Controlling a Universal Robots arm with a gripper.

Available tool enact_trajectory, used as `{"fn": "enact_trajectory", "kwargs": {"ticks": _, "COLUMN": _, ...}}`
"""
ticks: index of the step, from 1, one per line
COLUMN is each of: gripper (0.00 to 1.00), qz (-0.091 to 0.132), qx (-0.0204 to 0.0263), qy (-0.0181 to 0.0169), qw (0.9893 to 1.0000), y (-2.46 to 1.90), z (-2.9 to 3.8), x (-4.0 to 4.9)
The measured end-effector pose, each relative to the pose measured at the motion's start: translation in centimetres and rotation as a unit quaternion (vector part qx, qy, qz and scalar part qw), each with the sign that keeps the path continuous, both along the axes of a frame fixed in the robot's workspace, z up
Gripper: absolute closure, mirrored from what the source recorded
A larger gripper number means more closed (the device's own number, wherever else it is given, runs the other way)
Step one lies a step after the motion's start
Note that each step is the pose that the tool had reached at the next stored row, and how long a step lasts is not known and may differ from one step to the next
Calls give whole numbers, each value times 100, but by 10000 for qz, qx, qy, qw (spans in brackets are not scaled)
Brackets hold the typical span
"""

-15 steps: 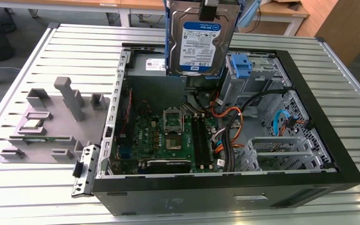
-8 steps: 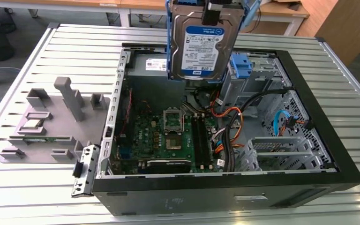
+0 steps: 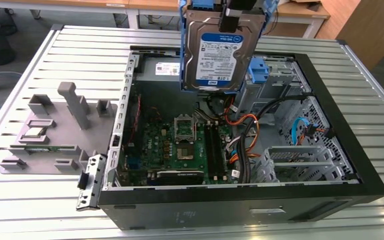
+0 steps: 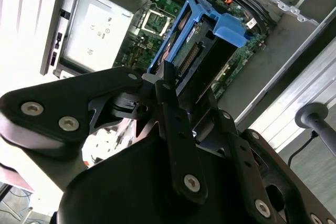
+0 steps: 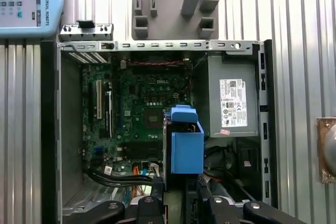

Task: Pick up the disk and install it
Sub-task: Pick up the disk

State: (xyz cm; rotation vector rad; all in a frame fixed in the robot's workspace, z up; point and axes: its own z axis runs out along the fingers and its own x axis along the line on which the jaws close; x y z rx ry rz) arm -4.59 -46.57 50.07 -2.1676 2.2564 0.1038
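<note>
The disk (image 3: 217,55) hangs upright above the open computer case (image 3: 245,197). It is a silver drive with a blue-and-white label, framed by a blue bracket. My gripper (image 3: 231,21) holds its upper end, at the top of the exterior view. In the second wrist view the black fingers (image 4: 169,95) clamp the disk (image 4: 207,43) edge-on over the motherboard. In the first wrist view the disk's blue bracket (image 5: 187,146) points down into the case, just past my gripper (image 5: 181,203).
Inside the case are the motherboard (image 3: 178,145), a grey power supply (image 5: 233,103), cable bundles (image 3: 245,130) and a blue drive bay (image 3: 264,67). A grey fixture plate (image 3: 52,130) lies on the slatted table at the exterior view's left.
</note>
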Motion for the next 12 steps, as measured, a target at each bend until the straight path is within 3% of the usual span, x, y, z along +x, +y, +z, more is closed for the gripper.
{"fn": "enact_trajectory", "kwargs": {"ticks": 12, "gripper": 65, "qz": 0, "qx": 0, "qy": 0, "qw": 10000, "y": -210, "z": 0, "x": 48}}
